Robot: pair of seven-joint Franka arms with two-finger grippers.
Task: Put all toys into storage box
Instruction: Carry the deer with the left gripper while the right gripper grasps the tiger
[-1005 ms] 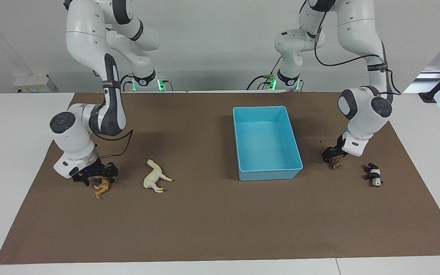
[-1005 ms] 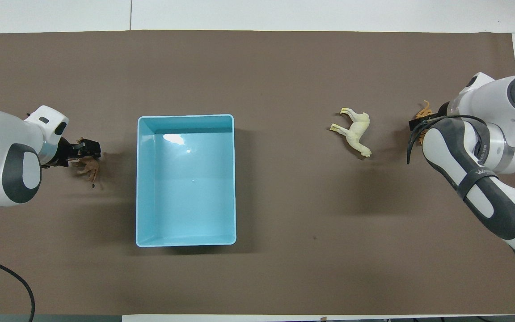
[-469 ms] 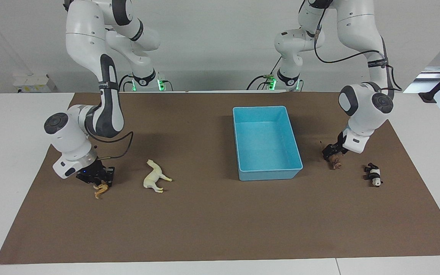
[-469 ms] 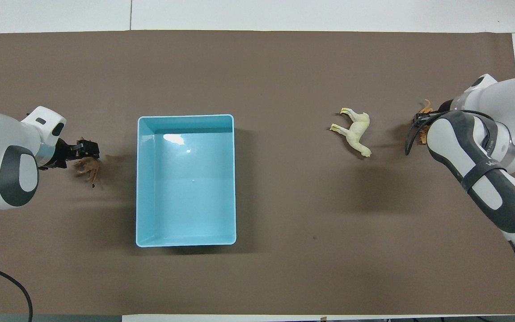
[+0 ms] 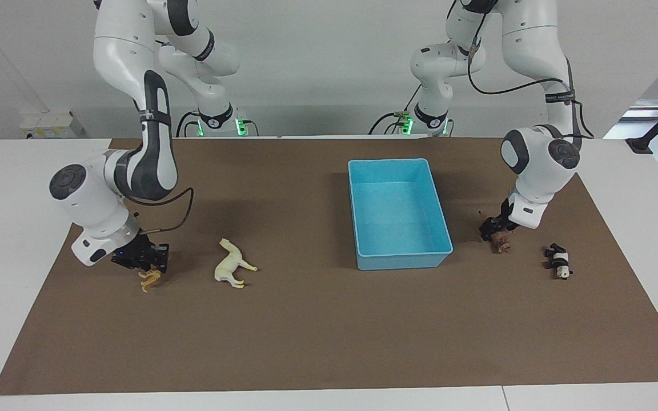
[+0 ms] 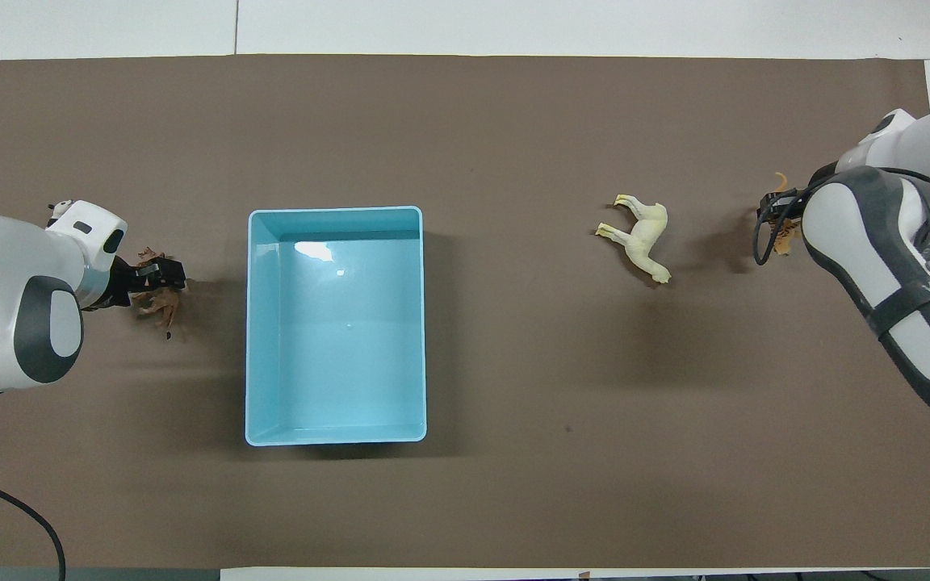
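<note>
The light blue storage box point(image 5: 403, 260) point(image 6: 334, 211) stands empty, toward the left arm's end of the brown mat. My right gripper point(image 5: 151, 266) point(image 6: 778, 211) is shut on the orange tiger point(image 5: 150, 279) point(image 6: 785, 234), which hangs just above the mat. The cream horse point(image 5: 232, 265) point(image 6: 644, 238) lies between the tiger and the box. My left gripper point(image 5: 492, 231) point(image 6: 162, 278) is low at the brown lion point(image 5: 501, 244) point(image 6: 162, 305), touching its top. The panda point(image 5: 559, 261) lies beside the lion, toward the mat's end. In the overhead view the panda point(image 6: 60, 208) is mostly hidden by the left arm.
The brown mat point(image 5: 329, 331) covers the white table. Open mat stretches from the toys and box out to the mat's edge farthest from the robots. A black cable point(image 6: 5, 500) hangs from the left arm above the mat's corner.
The right arm has drawn outward toward its end of the table, and the tiger moved with its gripper. The left arm's wrist shifted a little; the lion has barely moved.
</note>
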